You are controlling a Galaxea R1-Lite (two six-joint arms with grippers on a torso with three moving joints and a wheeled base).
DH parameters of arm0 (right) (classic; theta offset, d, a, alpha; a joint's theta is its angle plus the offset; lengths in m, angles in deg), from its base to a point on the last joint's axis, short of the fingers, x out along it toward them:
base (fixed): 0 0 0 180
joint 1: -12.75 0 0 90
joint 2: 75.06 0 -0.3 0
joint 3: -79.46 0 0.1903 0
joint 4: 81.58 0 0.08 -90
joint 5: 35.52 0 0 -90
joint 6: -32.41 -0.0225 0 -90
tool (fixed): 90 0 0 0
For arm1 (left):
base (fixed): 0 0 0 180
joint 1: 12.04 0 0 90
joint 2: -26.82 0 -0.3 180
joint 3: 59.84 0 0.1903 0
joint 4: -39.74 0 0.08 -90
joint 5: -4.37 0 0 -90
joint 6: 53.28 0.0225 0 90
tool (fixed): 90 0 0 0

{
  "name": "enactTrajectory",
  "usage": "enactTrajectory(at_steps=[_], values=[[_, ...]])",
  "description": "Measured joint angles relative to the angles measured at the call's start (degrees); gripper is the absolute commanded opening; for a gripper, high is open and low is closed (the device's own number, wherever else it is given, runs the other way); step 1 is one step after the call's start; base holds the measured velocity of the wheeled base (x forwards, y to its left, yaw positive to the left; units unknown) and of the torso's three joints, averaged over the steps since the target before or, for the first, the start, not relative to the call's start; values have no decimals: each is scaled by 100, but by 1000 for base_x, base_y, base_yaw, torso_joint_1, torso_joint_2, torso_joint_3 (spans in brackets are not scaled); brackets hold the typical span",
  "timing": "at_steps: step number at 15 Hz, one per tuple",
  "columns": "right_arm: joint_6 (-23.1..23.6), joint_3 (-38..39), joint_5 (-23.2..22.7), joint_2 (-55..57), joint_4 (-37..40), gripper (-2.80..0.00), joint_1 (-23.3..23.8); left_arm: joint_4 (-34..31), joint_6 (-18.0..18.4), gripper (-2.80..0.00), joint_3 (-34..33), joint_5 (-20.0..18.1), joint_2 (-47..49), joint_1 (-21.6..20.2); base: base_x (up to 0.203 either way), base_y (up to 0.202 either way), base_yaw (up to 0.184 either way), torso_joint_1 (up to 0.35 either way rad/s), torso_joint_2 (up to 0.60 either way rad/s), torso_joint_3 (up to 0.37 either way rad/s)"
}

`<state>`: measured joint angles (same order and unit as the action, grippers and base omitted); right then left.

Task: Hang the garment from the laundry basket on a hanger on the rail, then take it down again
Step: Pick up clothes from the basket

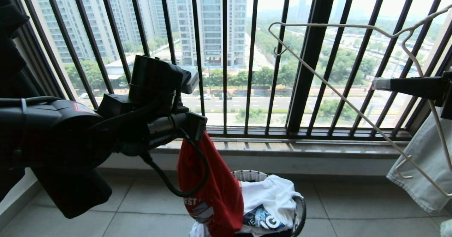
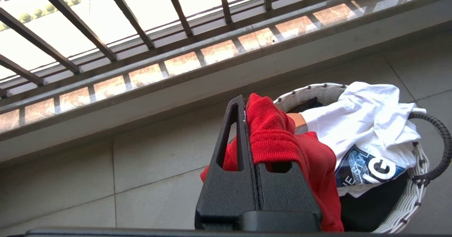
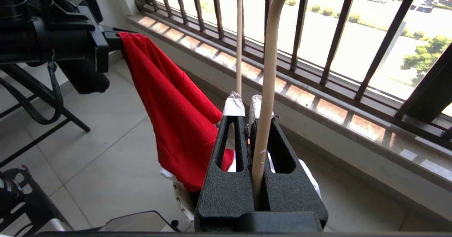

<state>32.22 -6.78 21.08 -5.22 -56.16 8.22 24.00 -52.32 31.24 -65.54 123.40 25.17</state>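
A slip is judged likely: the red T-shirt [image 1: 212, 191] is pinched only at a bunched edge, its tail trailing below the left end effector [image 1: 197, 125] into the laundry basket [image 2: 413, 180], where snagging is possible. The right end effector [image 3: 247, 122] is clamped on the cream hanger [image 1: 353, 106]

- A black window railing [image 1: 247, 60] of vertical bars is seen across the top of the head view, with tower blocks [image 1: 208, 21] and trees [image 1: 339, 64] beyond it.
- A stone sill [image 1: 282, 148] is laid below the bars.
- A white printed T-shirt [image 1: 268, 201] is heaped at bottom centre.
- A pale grey cloth [image 1: 423, 166] is hung at the right edge.
- Grey floor tiles [image 1: 353, 208] are spread below.
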Motion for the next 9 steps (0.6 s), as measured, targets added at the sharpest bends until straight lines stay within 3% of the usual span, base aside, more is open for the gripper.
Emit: enactTrajectory(at_steps=[3,7,9], values=[[710,-43,2,40,742,-280,-1,396,-15,-280,46,6,30,-98,0,0,0,0,0,0],[2170,-80,5,100,2094,-280,-22,620,-209,-280,299,24,147,-298,0,0,0,0,0,0],[2342,-62,-11,113,2351,-280,-147,623,-394,-280,427,24,187,-342,0,0,0,0,0,0]])
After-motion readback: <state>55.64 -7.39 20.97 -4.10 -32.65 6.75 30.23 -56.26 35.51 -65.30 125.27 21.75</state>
